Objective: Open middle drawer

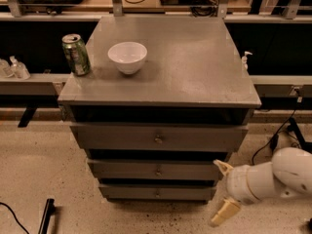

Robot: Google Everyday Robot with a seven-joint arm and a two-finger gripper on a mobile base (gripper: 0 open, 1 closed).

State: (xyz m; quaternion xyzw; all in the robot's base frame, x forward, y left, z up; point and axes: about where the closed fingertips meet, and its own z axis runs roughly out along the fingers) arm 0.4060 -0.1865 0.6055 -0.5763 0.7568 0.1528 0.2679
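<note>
Swing your gripper [222,189] — fingers [224,212] apart, low right of the cabinet [195,72] — left onto the knob [158,170] of the shut middle drawer [122,169], 2nd of 3, then pinch squarely, pull straight.

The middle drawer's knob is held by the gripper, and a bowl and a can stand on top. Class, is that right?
No. The camera view shows the gripper open, low to the right of the cabinet, clear of the middle drawer and its knob. The bowl and can do stand on top.
</note>
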